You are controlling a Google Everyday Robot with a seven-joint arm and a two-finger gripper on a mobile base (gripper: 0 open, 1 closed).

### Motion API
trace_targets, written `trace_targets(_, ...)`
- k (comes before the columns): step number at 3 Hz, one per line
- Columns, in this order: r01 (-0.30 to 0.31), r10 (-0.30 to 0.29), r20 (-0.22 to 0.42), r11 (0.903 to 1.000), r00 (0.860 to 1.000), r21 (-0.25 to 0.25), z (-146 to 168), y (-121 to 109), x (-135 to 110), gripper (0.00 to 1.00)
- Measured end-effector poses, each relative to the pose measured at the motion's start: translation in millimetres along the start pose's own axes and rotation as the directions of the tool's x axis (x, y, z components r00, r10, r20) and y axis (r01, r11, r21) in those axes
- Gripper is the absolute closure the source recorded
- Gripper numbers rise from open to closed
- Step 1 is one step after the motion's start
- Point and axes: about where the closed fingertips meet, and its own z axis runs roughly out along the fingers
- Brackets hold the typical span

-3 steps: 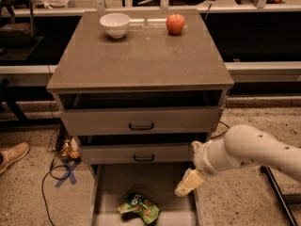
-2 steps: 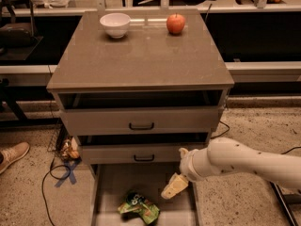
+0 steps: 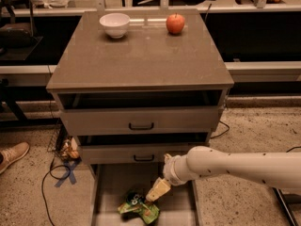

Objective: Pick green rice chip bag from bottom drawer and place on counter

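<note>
The green rice chip bag (image 3: 139, 206) lies crumpled on the floor of the bottom drawer (image 3: 178, 206), which is pulled out at the foot of the cabinet. My gripper (image 3: 157, 190) hangs at the end of the white arm reaching in from the right, just above and to the right of the bag, its tip close to the bag's upper right edge. The counter (image 3: 141, 55) is the flat grey-brown cabinet top above.
A white bowl (image 3: 114, 24) and a red apple (image 3: 175, 23) stand at the back of the counter. Two grey drawers with black handles (image 3: 141, 125) sit above the bottom drawer, slightly open. A shoe (image 3: 11, 155) and blue-taped cables (image 3: 63, 175) lie on the floor to the left.
My arm has swung left and down over the bottom drawer, bringing the gripper from the drawer's right side to just beside the bag. The bag has not moved.
</note>
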Motion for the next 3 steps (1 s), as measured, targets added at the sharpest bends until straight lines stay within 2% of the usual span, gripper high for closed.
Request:
trace_targets(1,0.006,-0.007,-0.007,0.9998,1.0,-0.018,29.5,3.0,17.2,0.0)
trace_targets(2,-0.005,0.002,-0.05,0.9986,0.999,-0.053,91.0,12.5,54.7,0.0)
trace_targets(3,-0.022,0.018,-0.086,0.9984,0.996,-0.051,151.8,18.4,83.6,0.0)
